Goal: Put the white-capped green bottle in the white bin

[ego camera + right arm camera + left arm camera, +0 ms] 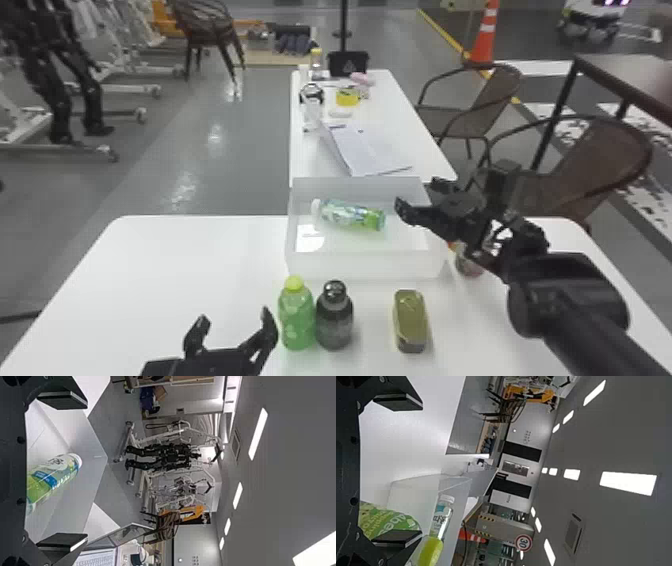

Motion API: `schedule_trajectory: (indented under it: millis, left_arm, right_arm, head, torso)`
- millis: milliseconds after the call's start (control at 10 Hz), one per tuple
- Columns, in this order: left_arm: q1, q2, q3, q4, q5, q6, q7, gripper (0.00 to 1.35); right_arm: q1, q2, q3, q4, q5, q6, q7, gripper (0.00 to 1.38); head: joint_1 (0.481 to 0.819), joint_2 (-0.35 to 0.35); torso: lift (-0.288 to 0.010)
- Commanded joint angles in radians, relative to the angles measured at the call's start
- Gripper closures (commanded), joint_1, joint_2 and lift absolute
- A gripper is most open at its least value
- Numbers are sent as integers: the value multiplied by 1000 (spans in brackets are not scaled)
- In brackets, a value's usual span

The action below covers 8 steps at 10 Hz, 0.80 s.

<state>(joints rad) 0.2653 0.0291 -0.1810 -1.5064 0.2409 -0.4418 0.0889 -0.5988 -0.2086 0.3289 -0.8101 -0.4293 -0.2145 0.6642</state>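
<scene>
Gripper, left: fingers wide apart, empty, nearest. Gripper, right: likewise spread, empty, beside the white bin. White-capped green bottle: lying inside, ungripped. Step: placement apparently complete; next, withdrawal of the right arm, clear of the rim.

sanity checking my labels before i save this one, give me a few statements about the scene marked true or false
1. The white-capped green bottle lies on its side in the white bin. True.
2. The right gripper is shut on that bottle. False: its fingers are apart with nothing between them.
3. The yellow-capped green bottle stands upright beside the dark bottle. True.
4. The oblong tin is inside the bin. False: it is on the table, outside the bin.
5. The left gripper is open. True.
</scene>
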Motion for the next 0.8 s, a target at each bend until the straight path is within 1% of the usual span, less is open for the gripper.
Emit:
schedule_trajectory:
  millis: [0,100,300,400,500,600,700]
  left_arm:
    - [0,0,0,0,2,-2,0,167]
    - [2,0,2,0,2,-8,0,167]
    - [2,0,2,0,2,-11,0,167]
    - [2,0,2,0,0,-14,0,167]
    - [2,0,2,0,0,-17,0,167]
    - [2,-2,3,0,-2,-23,0,167]
    - [2,-2,5,0,-5,-25,2,167]
  right_arm:
    - [28,0,-4,-38,-19,-5,0,113]
    - [68,-3,-13,-93,-45,-6,0,113]
    - [159,-5,-53,-219,-46,20,-2,117]
    - [229,-5,-99,-316,-12,24,-17,117]
    - [333,-3,-159,-435,35,37,-72,114]
    - [438,11,-218,-540,52,44,-120,113]
    - [527,37,-294,-643,87,64,-161,119]
  head:
    - [549,0]
    - [549,0]
    - [549,0]
    - [549,0]
    - [549,0]
    - [549,0]
    - [549,0]
  torso:
    - [-100]
    - [-100]
    - [-100]
    - [-100]
    - [-100]
    - [-100]
    - [-100]
